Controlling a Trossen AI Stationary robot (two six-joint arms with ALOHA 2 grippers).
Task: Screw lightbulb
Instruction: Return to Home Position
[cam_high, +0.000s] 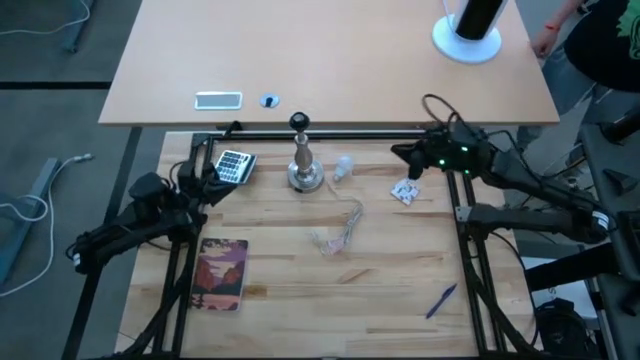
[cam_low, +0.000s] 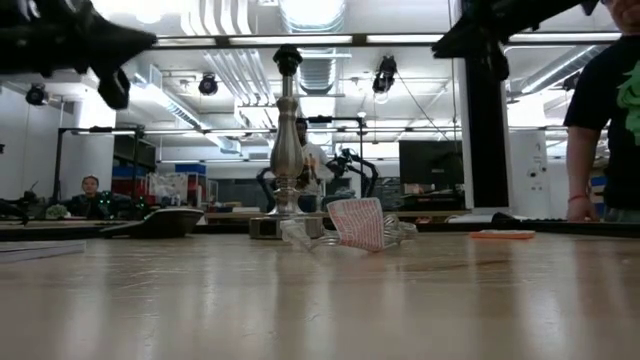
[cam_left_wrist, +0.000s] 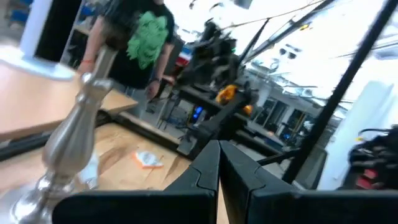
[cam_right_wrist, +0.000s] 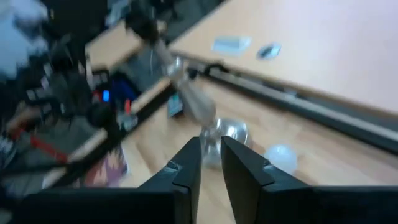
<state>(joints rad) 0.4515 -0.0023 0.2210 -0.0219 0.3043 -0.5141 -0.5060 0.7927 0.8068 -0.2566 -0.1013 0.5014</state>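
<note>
Pale wooden planks form the table, with a smoother desk beyond its far edge; the lightbulb lies on the planks just right of the silver lamp stand, close to its round foot but apart from it; it is small, white and frosted, a round globe far smaller than the stand, and its screw base is too small to make out; nothing holds it. The stand's black socket is bare. The left gripper hovers at the far left beside a calculator, fingers pressed together and empty; the right gripper hangs at the far right, beyond a small white packet, its fingers a narrow gap apart, gripping nothing.
</note>
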